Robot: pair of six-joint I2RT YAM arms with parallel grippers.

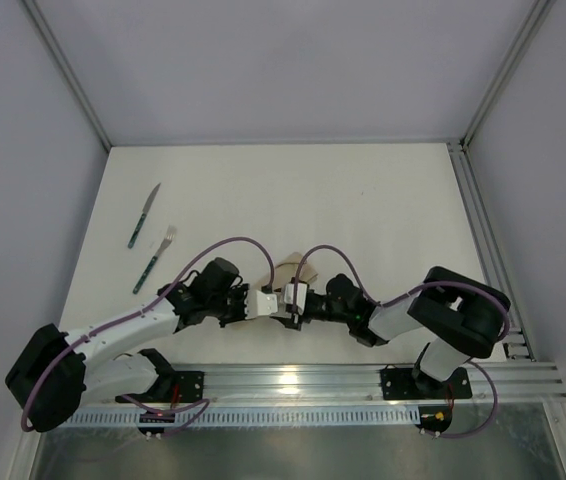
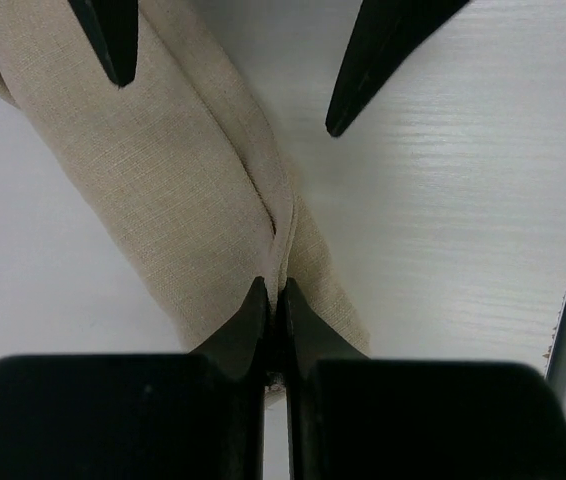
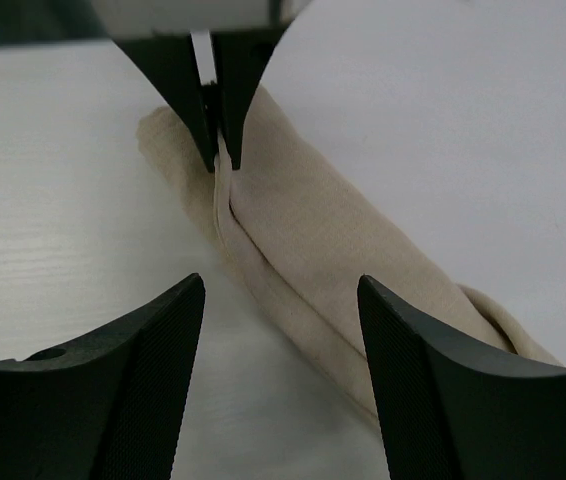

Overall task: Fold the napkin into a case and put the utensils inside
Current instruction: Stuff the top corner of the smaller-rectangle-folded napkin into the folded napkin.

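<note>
The top external view sits high above and behind the arm bases (image 1: 168,385), looking steeply down on the whole worktop (image 1: 363,200). Each wrist view sits low and very close behind its own fingers. The left gripper (image 2: 273,288) and right gripper (image 3: 283,285) face each other, so both views share the same stretch of napkin (image 2: 163,180), seen from opposite ends.
</note>
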